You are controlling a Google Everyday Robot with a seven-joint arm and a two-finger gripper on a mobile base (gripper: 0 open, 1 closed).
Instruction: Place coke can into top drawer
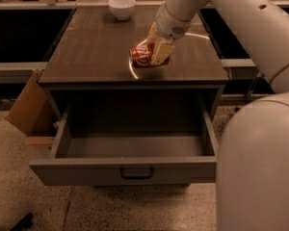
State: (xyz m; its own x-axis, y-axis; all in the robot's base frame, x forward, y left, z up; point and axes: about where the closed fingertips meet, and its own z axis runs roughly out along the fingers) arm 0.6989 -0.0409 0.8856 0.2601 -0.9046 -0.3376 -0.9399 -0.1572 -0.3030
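**Gripper holds the coke can over the cabinet top, open drawer waiting below**

Your gripper (154, 52) sits at the end of the cream arm, reaching down from the upper right. Its jaws are closed on the coke can (140, 55), one pale finger (162, 53) crossing the can's near side. The can lies tilted between the jaws, its red body and white lettering poking out to the left. That sideways clamp looks like a hold around the can's body, which suits a slightly crushed can better than pinching its ends.

Directly under the jaws is the dark wooden cabinet top (91, 47). The can has most likely cleared that surface.

Below the jaws and toward the camera, the top drawer (86, 171) is pulled fully out. Its grey interior looks empty, and a small dark handle (136, 173) sits at the centre of its front panel. Being wide and open, it likely leaves you generous room for a drop, so aim matters less than clearing the cabinet's front edge.

Beyond the jaws, at the far side of the top, a white bowl (122, 6) stands well apart from the can. Far to the left of the jaws, a cardboard piece (29, 105) leans beside the cabinet. Neither seems to lie in your path.

The likely next move is to bring the can forward past the edge, then lower it into the drawer before releasing.
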